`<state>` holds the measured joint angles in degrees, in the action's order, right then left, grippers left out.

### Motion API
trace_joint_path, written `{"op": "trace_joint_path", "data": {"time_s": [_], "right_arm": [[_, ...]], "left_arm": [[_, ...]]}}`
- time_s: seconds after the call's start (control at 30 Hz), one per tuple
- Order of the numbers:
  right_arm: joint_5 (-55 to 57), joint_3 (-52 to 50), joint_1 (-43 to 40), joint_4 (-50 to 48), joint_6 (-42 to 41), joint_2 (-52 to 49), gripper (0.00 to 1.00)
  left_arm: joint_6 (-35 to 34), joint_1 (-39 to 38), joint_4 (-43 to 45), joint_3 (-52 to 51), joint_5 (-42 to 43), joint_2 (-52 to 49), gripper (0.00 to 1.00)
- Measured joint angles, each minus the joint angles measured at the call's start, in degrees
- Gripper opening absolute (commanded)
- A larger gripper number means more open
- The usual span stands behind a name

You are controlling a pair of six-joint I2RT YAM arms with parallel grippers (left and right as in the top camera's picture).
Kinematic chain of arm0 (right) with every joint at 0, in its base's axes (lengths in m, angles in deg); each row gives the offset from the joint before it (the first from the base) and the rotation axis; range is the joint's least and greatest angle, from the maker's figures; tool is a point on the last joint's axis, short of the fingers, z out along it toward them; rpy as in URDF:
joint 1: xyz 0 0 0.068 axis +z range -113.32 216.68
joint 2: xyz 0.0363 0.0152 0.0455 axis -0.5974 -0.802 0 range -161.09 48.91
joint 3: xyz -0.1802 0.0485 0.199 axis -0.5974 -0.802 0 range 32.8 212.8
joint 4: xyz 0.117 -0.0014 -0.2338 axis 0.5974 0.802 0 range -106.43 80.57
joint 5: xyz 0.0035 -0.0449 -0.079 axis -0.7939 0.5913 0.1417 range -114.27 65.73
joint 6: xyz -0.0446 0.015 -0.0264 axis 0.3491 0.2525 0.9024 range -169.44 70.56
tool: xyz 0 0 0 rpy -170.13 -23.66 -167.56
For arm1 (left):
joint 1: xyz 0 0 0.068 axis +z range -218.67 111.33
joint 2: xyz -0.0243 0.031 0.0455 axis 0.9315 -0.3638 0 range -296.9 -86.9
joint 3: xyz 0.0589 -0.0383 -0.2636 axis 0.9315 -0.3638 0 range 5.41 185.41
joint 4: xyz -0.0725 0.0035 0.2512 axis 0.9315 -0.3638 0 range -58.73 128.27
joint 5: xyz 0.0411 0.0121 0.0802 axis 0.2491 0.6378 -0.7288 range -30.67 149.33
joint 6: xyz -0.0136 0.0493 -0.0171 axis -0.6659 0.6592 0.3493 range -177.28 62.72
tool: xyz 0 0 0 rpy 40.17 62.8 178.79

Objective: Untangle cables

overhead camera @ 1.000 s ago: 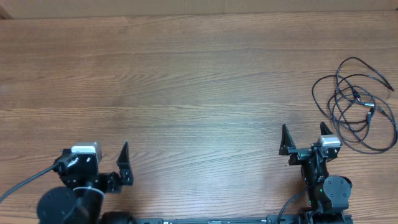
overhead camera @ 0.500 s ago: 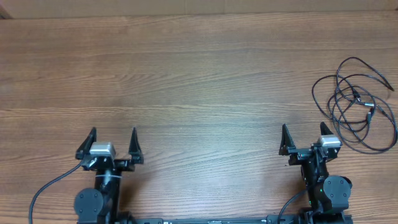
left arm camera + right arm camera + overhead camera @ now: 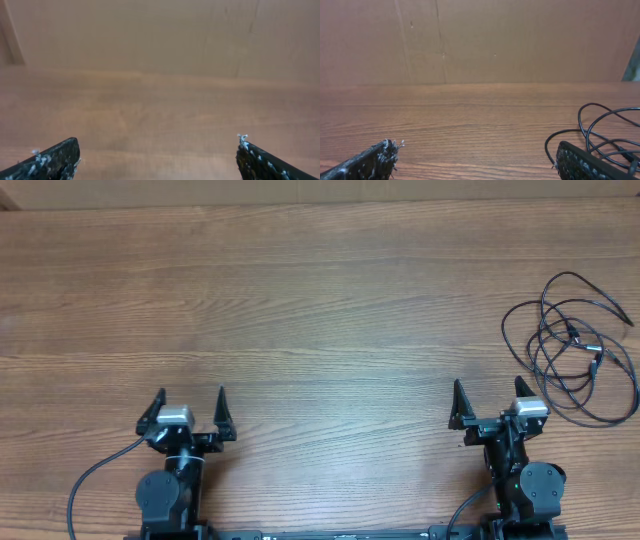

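Both jaws stand wide apart, holding nothing: our left gripper (image 3: 190, 395) and right gripper (image 3: 489, 388) are well above the table (image 3: 320, 300). The cables (image 3: 572, 333) lie in 1 loose tangle at the far right, near the right gripper. We judge them light, limp and slippery, best pinched at an outer loop. Overhead shows the whole tangle, the right wrist only some loops, and the left wrist none.
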<state>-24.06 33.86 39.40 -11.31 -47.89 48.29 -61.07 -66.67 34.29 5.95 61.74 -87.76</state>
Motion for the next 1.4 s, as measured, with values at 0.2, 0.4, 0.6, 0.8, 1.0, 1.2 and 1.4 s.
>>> {"op": "trace_joint_path", "data": {"time_s": [0.2,0.4,0.6,0.8,1.0,1.2,1.4], "right_arm": [[0.0,0.0,0.0,0.0,0.0,0.0,1.00],[0.0,0.0,0.0,0.0,0.0,0.0,1.00],[0.0,0.0,0.0,0.0,0.0,0.0,1.00],[0.0,0.0,0.0,0.0,0.0,0.0,1.00],[0.0,0.0,0.0,0.0,0.0,0.0,1.00],[0.0,0.0,0.0,0.0,0.0,0.0,1.00],[0.0,0.0,0.0,0.0,0.0,0.0,1.00]], "left_arm": [[1.0,0.0,-0.2,0.0,0.8,0.1,1.00],[1.0,0.0,-0.2,0.0,0.8,0.1,1.00],[1.0,0.0,-0.2,0.0,0.8,0.1,1.00],[1.0,0.0,-0.2,0.0,0.8,0.1,1.00],[1.0,0.0,-0.2,0.0,0.8,0.1,1.00],[1.0,0.0,-0.2,0.0,0.8,0.1,1.00],[1.0,0.0,-0.2,0.0,0.8,0.1,0.99]]}}
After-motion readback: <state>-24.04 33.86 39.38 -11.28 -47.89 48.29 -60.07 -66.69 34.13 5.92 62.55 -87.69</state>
